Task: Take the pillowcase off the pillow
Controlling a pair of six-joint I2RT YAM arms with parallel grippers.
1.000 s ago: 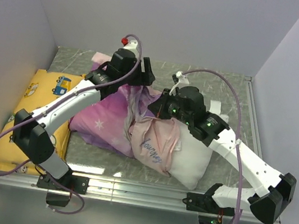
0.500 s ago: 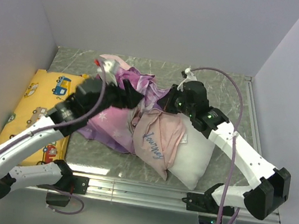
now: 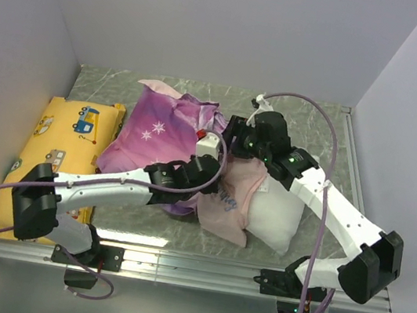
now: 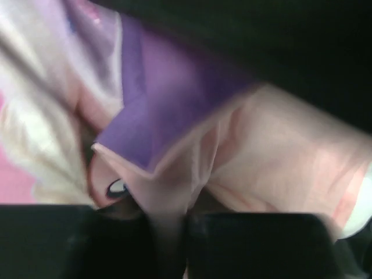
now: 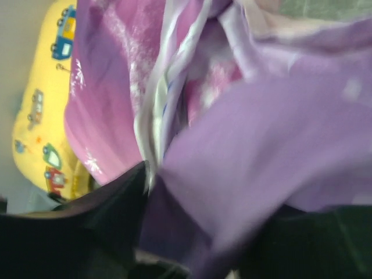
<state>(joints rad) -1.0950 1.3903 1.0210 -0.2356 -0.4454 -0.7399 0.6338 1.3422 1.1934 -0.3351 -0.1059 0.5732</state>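
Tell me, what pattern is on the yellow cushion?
Cartoon vehicles, including a blue truck, on the cushion; the top view shows it best.

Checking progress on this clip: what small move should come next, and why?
Probably draw the left end effector leftward, away from the plump white pillow: it pinches a fold of the pink-purple printed fabric pillowcase, which overlaps only the pillow's left side, while the right end effector stands open.

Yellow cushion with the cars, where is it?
In the top view, the yellow cushion lies on the far left, just left of the pillowcase.
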